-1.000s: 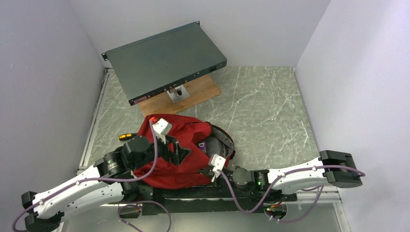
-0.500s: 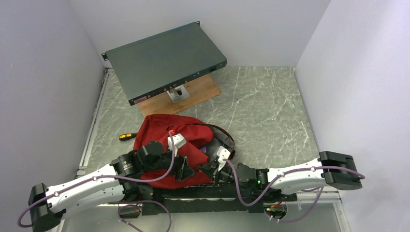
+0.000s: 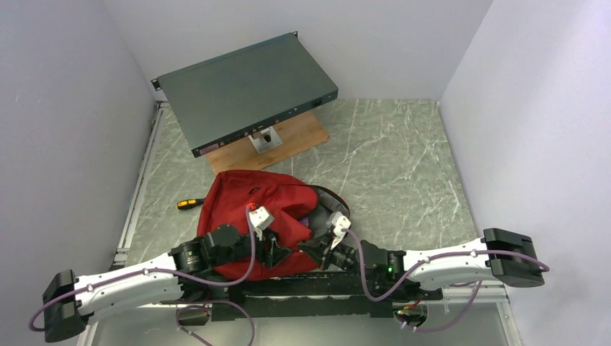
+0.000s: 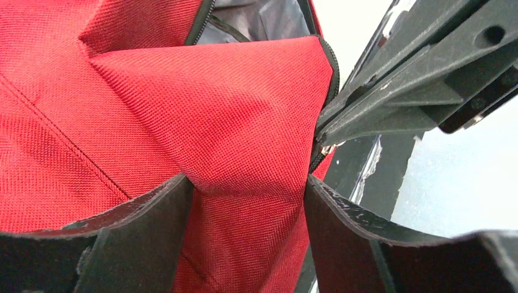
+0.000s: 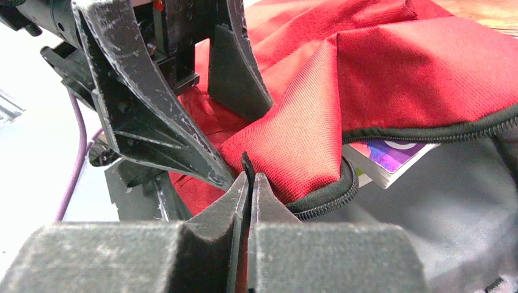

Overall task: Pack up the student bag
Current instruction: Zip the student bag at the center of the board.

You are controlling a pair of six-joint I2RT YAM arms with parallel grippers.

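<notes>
student bag [image 3: 245, 205]: dark red, lies slumped on the near-left part of the table, just in front of both arm bases. Mouth is unzipped on its right side, grey lining [image 5: 464, 207] showing under the black zipper [image 5: 427, 131]. The corner of a book [image 5: 394, 160] with a purple cover pokes out under the flap. The rest is covered and the print is unreadable.

left gripper [image 4: 247, 183]: jaws apart, astride a raised ridge of the red fabric near the bag's near-right corner. The cloth touches both inner faces. Real pinch or not: can't tell.

right gripper [image 5: 247, 174]: fingers clenched together on a thin black tab at the zipper edge of the same corner, tip to tip with the left one.

Arms: both lie low along the near edge, forearms reaching inward towards each other, purple cables looping over the white links.

Surface: green marbled table [image 3: 389, 158], plain pale walls on three sides. Far left, a flat dark-grey rack unit [image 3: 245, 90] sits tilted on a grey bracket [image 3: 265, 138] over a wooden board [image 3: 306, 131]. Screwdriver [image 3: 189, 204] with a yellow-black handle lies just left of the bag.

Hidden: the bag's near edge is behind the grippers.
</notes>
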